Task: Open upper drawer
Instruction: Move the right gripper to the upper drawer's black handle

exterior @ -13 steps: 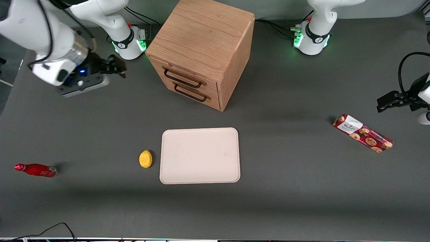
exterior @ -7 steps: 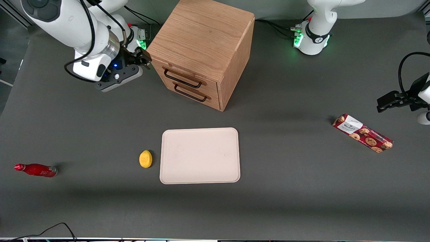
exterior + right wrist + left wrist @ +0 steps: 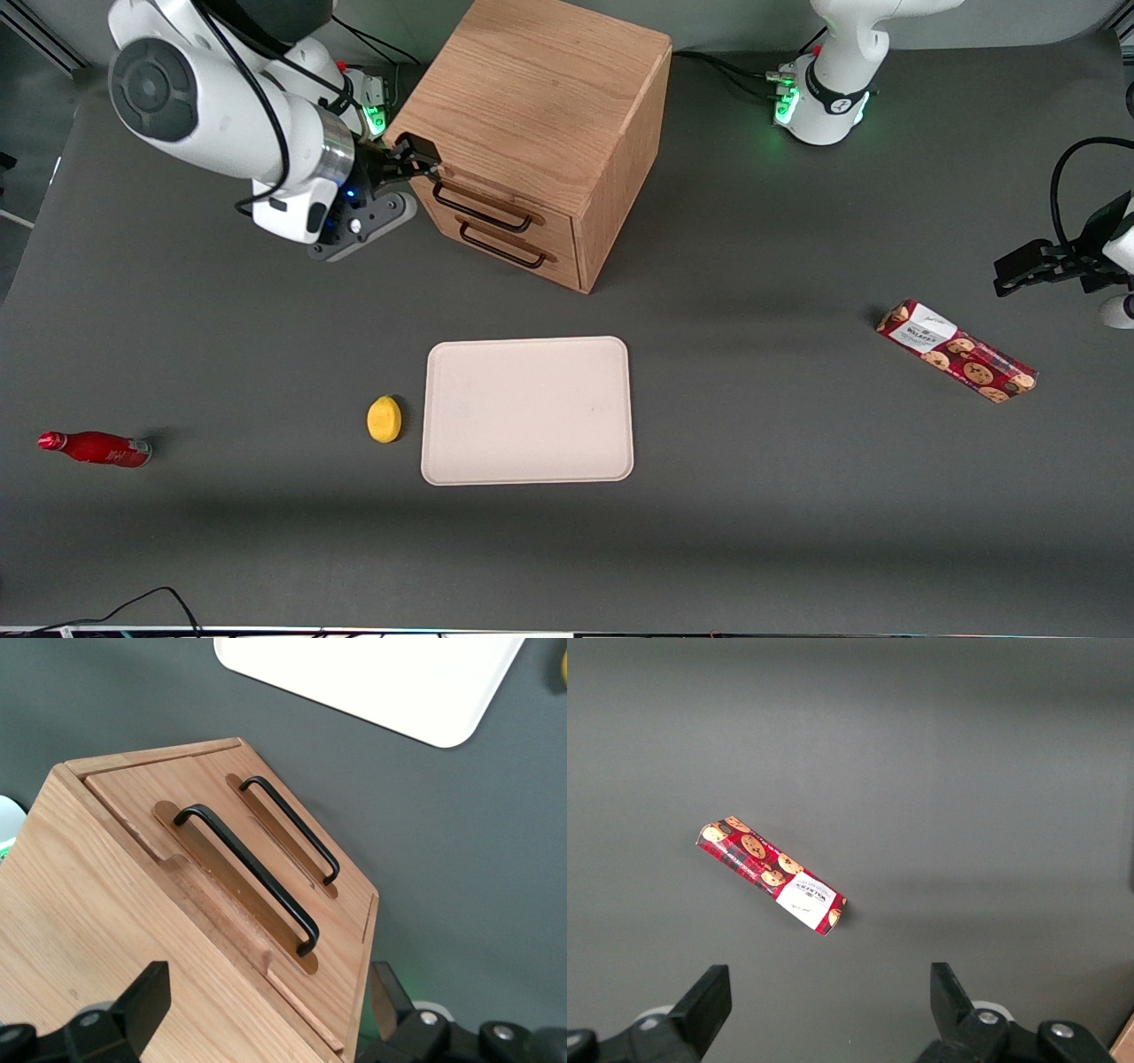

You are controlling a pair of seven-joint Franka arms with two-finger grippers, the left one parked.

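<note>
Grey table [image 3: 797, 496] carries cabinet [image 3: 540, 115], tray [image 3: 528, 410], lemon [image 3: 384, 418], bottle [image 3: 93, 447], biscuit packet [image 3: 957, 351].

The claw [image 3: 416, 162] has swung in from the table's edge to the upper drawer [image 3: 483, 200] corner.

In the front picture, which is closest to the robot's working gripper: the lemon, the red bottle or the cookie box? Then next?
From the gripper, open at the upper drawer:
1. Lemon, beside the white tray.
2. Red bottle, lying toward the working arm's end.
3. Cookie box, toward the parked arm's end.
</note>
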